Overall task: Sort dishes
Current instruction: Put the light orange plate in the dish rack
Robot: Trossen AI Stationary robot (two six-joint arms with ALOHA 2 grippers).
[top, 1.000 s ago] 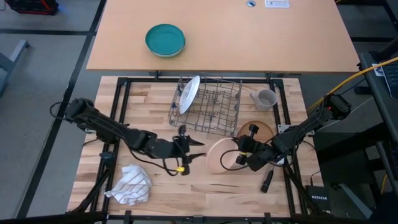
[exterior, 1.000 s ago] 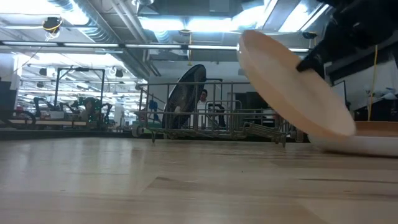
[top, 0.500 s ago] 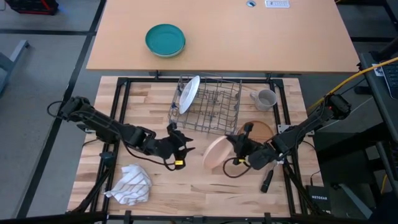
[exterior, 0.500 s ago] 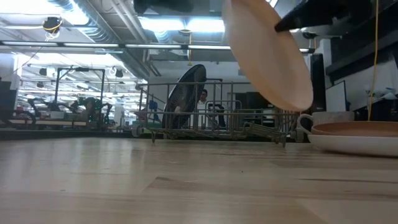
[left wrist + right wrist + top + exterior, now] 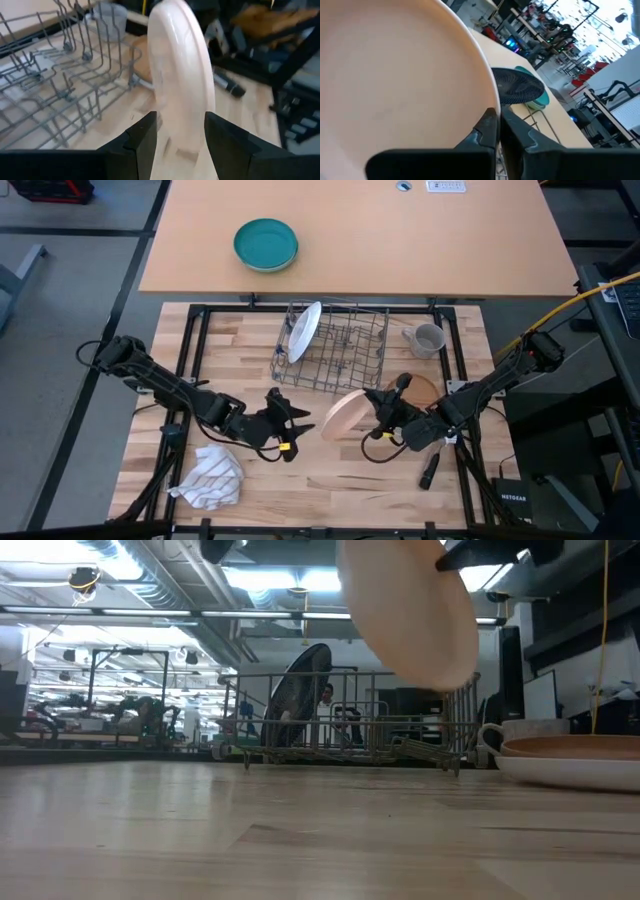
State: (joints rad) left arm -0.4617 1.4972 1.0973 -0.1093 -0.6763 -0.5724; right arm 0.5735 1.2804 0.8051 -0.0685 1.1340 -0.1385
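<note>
Your right gripper (image 5: 378, 423) (clamped on the plate (image 5: 343, 415) rim) holds it on edge just beside the rack (image 5: 335, 348); the left gripper (image 5: 290, 423), fingers apart, faces it.

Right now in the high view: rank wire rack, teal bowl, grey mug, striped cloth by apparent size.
1. wire rack, clearly largest.
2. striped cloth and teal bowl: look about alike, so no ranking between them.
3. grey mug, smallest.
</note>
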